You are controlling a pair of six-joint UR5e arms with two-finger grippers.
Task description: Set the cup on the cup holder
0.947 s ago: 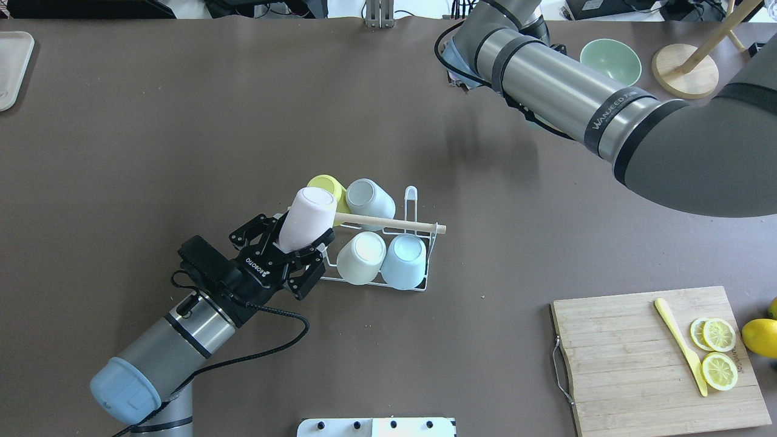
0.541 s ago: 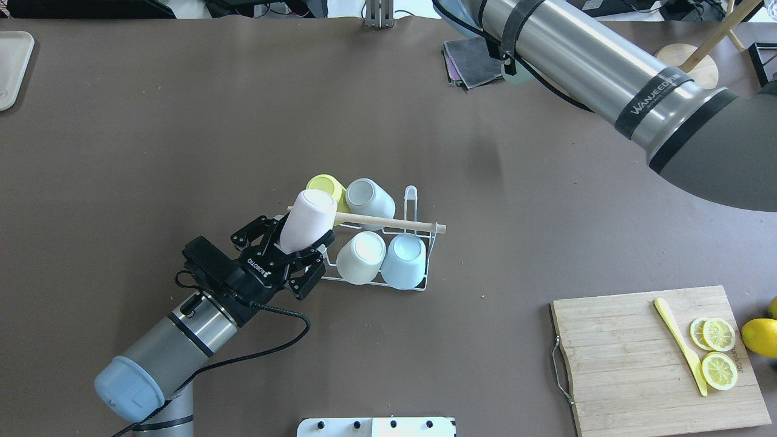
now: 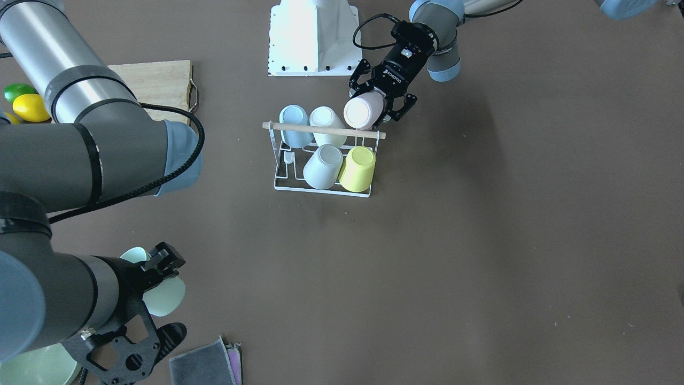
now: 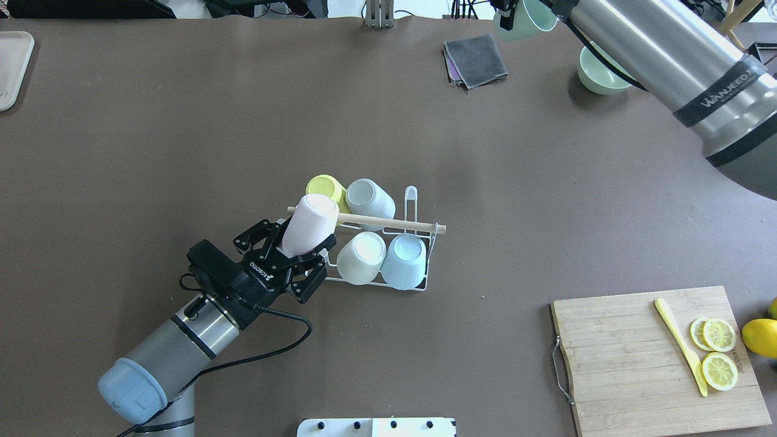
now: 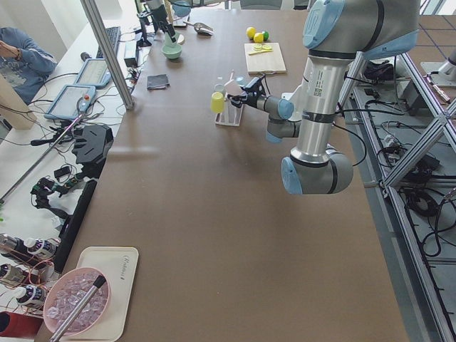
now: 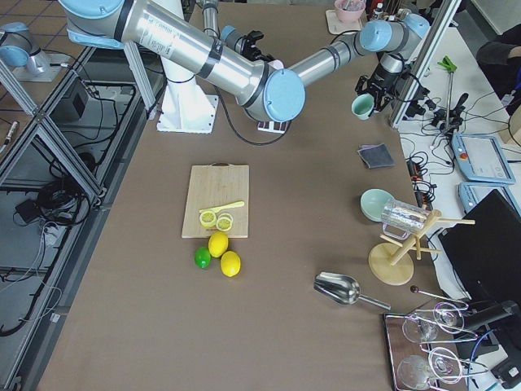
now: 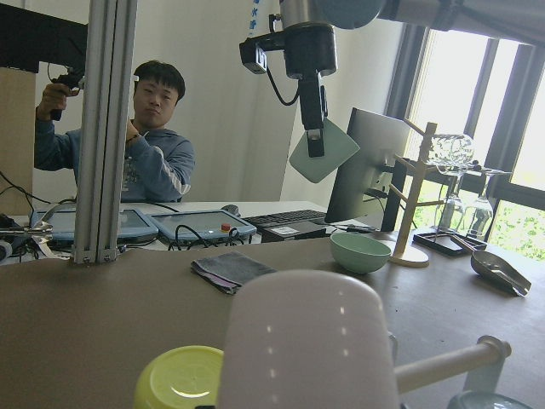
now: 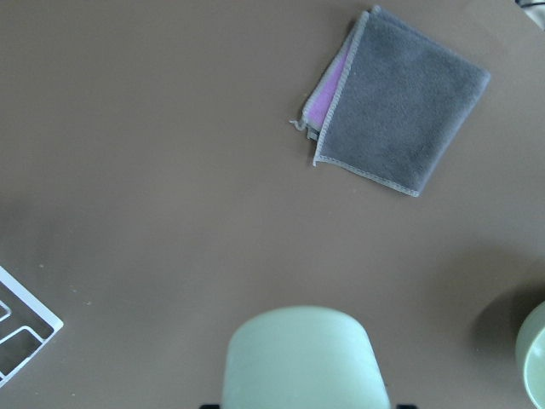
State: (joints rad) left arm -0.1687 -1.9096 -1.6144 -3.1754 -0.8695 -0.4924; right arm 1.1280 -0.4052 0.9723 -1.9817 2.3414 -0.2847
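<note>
The pink cup (image 4: pixel 311 226), gripped in the left hand (image 4: pixel 297 246), is best eased squarely onto the cup holder (image 4: pixel 407 225).

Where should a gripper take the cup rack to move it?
The wooden rod atop the rack, from straight above, fingers either side. It lies level and stands highest. The end by the blue cup looks barest; the left gripper holds a pink cup at the other.
</note>
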